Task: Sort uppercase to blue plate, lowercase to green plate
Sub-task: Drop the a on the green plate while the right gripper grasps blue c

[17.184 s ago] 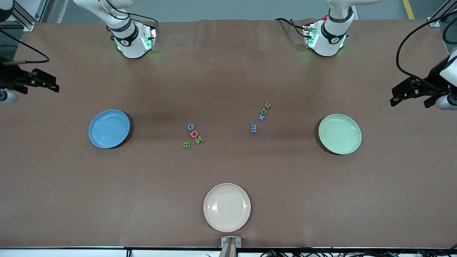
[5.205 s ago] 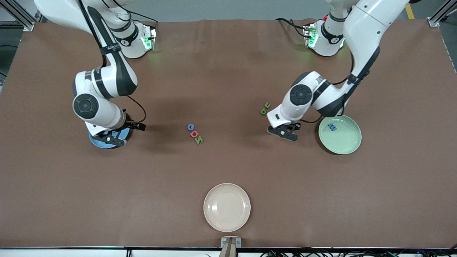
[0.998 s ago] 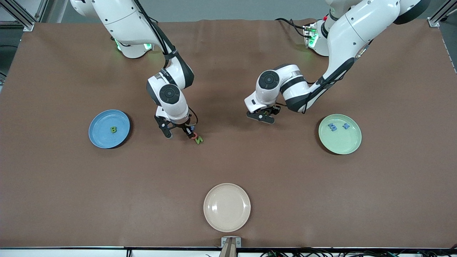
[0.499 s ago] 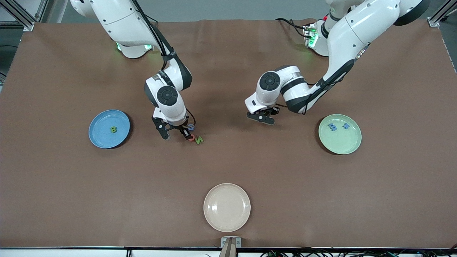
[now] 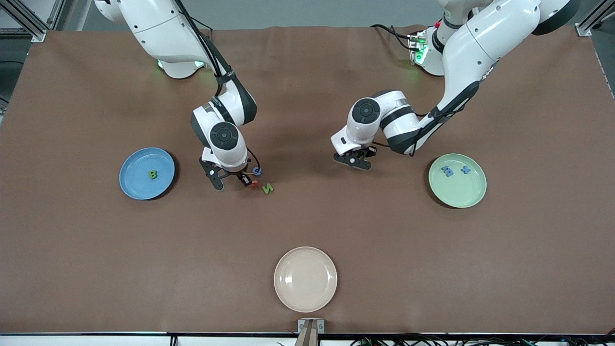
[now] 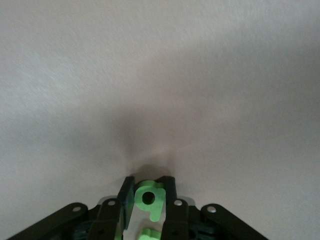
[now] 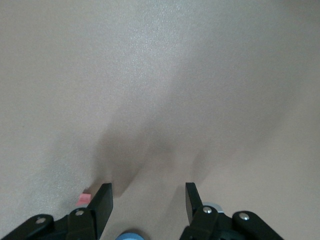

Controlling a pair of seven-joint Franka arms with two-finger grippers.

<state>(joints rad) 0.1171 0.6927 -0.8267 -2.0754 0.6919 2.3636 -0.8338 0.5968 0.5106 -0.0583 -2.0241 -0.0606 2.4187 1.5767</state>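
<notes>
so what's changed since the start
The green B now lies in the blue plate, the blue m and x in the green plate. Just now the left gripper shut its jaws on a green lowercase letter. The right gripper came down, open, beside the pink Q. Green N and cream plate unmoved.

Brown table (image 5: 96,269), grey floor along top edge, even light.

robot lab: 2 mounted arms (image 5: 461,53), brown-covered table (image 5: 307,230).

Bare table (image 5: 307,216) between plates, cream plate (image 5: 305,279) nearest camera, both arms mid-table
</notes>
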